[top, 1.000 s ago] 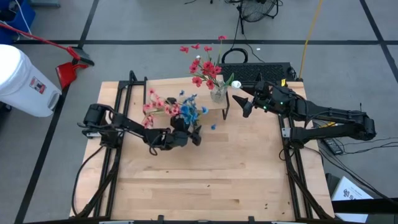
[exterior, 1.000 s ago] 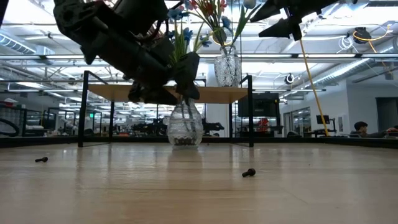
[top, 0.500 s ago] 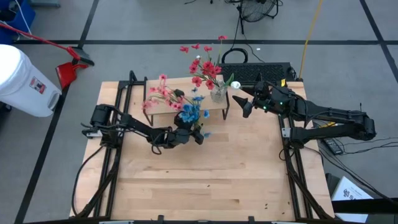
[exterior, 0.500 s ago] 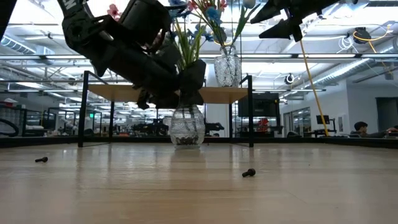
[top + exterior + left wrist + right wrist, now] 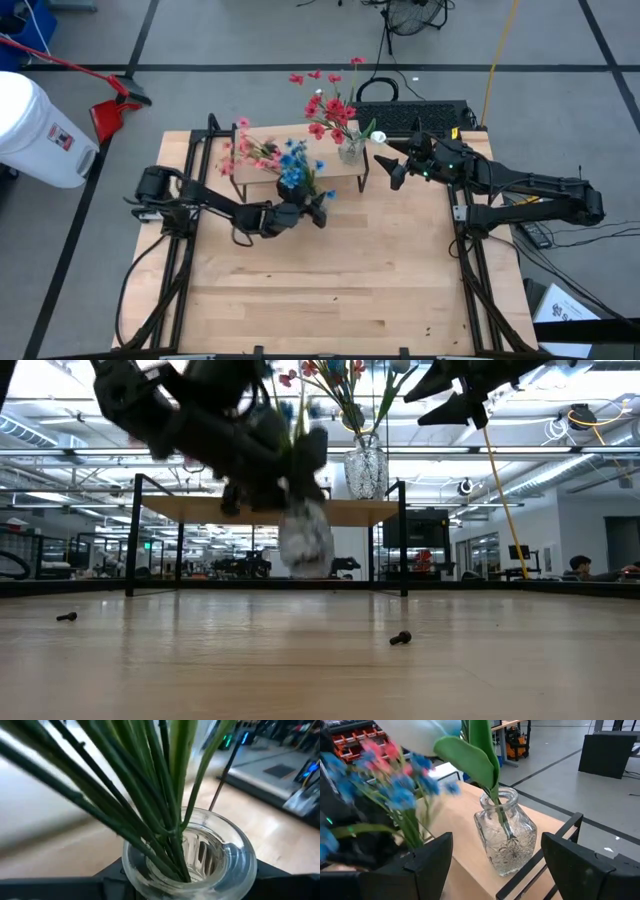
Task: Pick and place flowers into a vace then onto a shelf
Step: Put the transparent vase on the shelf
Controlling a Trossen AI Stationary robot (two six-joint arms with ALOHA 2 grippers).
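My left gripper is shut on a round glass vase that carries the pink flowers and blue flowers. The vase hangs above the tabletop, just in front of the shelf. Its mouth and green stems fill the left wrist view. A square glass vase with the red flowers stands on the shelf's right end. My right gripper is open and hovers to the right of that vase, touching nothing, one finger on each side of it in the right wrist view. My left gripper pinches the round vase by its neck, just under the rim, between its two fingers. They come roughly level from the table's left. The vase is lifted clear of the table, its round body below the fingers and the stems standing up out of it.
Two small dark screws lie on the near tabletop. The shelf's black legs stand at the far side. Off the table are a keyboard, a white bucket and a red dustpan.
My left gripper has risen, taking the round vase off the table, where it stood half a second ago. It now hangs clear. The pink and blue flower heads have swung toward the far edge, over the shelf. My right gripper has kept still.
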